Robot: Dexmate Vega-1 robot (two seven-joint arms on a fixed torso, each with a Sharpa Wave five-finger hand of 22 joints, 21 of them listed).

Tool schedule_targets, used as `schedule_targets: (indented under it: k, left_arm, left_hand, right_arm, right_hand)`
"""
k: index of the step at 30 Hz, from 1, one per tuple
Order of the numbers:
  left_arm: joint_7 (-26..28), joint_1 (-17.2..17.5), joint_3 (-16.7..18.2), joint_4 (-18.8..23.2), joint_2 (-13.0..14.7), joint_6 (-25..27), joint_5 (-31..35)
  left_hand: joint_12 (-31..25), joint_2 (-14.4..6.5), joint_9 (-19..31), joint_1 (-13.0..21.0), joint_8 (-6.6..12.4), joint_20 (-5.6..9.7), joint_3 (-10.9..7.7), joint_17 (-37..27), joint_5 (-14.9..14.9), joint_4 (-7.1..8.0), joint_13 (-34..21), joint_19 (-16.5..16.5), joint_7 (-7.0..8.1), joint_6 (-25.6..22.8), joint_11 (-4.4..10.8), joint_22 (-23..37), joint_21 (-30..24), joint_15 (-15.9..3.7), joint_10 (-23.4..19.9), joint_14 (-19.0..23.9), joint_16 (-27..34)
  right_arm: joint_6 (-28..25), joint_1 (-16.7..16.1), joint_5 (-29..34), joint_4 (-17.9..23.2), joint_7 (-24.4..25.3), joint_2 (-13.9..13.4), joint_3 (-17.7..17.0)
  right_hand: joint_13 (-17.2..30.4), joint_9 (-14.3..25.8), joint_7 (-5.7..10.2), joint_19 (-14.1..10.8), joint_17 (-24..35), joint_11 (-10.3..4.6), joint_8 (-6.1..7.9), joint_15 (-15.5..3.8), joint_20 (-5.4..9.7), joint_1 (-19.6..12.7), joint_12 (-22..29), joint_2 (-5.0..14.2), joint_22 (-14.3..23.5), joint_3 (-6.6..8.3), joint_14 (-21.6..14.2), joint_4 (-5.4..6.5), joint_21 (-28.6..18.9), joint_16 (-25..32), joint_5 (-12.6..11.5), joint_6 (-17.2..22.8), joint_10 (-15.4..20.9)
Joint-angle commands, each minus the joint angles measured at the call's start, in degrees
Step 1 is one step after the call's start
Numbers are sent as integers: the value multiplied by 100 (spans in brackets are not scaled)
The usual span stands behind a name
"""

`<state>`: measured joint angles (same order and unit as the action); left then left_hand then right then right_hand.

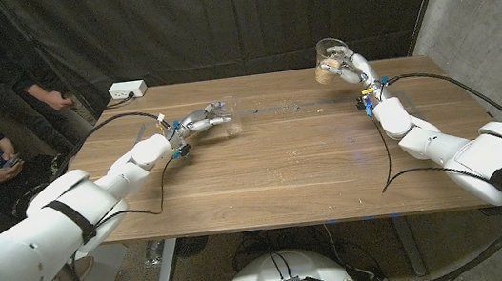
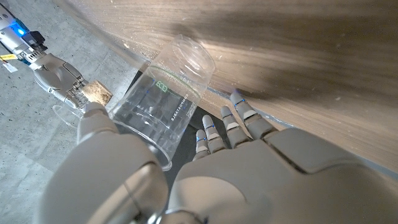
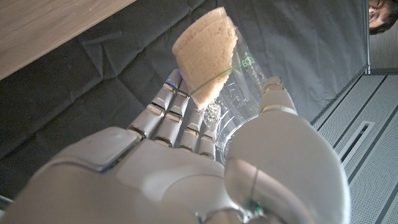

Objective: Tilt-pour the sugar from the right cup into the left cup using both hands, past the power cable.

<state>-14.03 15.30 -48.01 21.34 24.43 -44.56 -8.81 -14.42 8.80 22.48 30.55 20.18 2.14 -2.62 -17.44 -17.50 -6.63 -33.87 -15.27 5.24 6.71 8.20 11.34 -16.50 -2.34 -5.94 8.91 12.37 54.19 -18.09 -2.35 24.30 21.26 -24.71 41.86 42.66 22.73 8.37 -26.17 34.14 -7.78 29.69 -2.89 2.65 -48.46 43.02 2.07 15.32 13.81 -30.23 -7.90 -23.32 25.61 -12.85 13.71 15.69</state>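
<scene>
Tan sugar (image 3: 202,59) in a clear, green-printed cup (image 3: 245,93) — white-grey hand (image 3: 186,168); brown woodgrain table (image 1: 282,156), black curtain (image 1: 245,16).

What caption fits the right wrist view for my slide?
Right hand holds the clear cup tilted, with brown sugar packed in its base.

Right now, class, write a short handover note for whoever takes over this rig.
Left hand is open by the empty clear cup on the wooden table.
Right hand holds the sugar cup raised over the far right edge, brown sugar inside.
Done: sugar cup picked up.
Left: bring the cups together, pour the sugar into the empty cup.
</scene>
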Motion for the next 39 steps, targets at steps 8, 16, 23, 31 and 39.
schedule_targets:
  k: [8, 16, 23, 31, 39]
  left_arm:
    - [-22, -104, -195, -6, -147, 9, 27]
    - [38, -37, -168, 2, -174, -109, 2]
    - [-9, 36, -77, 9, -179, -251, -75]
    - [-66, 127, 52, 8, -175, -346, -178]
    - [-114, 261, 208, 4, -220, -382, -321]
  left_hand:
    - [-210, -84, 69, 147, 194, 131, 92, -39, -110, -13, -35, -158, 14, -253, 53, 29, -34, -540, -371, 299, 91]
    - [-405, -269, 108, 345, 398, 165, 74, -96, -199, -26, -91, -325, 16, -652, 76, 37, -95, -605, -681, 628, 181]
    - [-579, -422, 130, 557, 552, 150, 39, -139, -265, -49, -133, -477, 36, -949, 117, 38, -151, -691, -970, 972, 258]
    - [-705, -529, 139, 742, 670, 199, 0, -165, -301, -77, -158, -620, 42, -1186, 157, 36, -204, -726, -1192, 1213, 299]
    - [-854, -744, 120, 1033, 811, 212, -107, -204, -319, -114, -185, -745, 17, -1506, 153, 35, -255, -786, -1457, 1551, 361]
  right_arm:
    - [54, -25, -76, -42, -1, -42, -48]
    - [110, -72, -78, 4, -18, -97, -66]
    - [145, -136, -26, 124, 25, -160, -110]
    - [128, -230, 43, 294, 48, -221, -181]
    - [84, -316, 131, 459, 69, -280, -256]
  right_hand:
    - [46, 29, -10, -57, 30, -5, 32, -1046, 769, -37, 49, 68, 12, -46, -69, -3, -43, -22, 5, 44, 28]
    - [59, 32, -2, -46, 43, -3, 47, -1047, 768, -42, 56, 77, 14, -51, -75, -2, -46, -36, 6, 69, 29]
    - [69, 28, -2, -41, 56, -8, 54, -1047, 768, -44, 62, 90, 15, -54, -84, 0, -51, -44, 8, 87, 30]
    - [80, 18, -3, -35, 69, -16, 61, -1047, 769, -46, 68, 97, 16, -60, -86, 2, -55, -57, 12, 112, 31]
    - [88, 8, 0, -29, 79, -17, 67, -1047, 761, -42, 75, 104, 17, -66, -89, 5, -59, -69, 16, 139, 39]
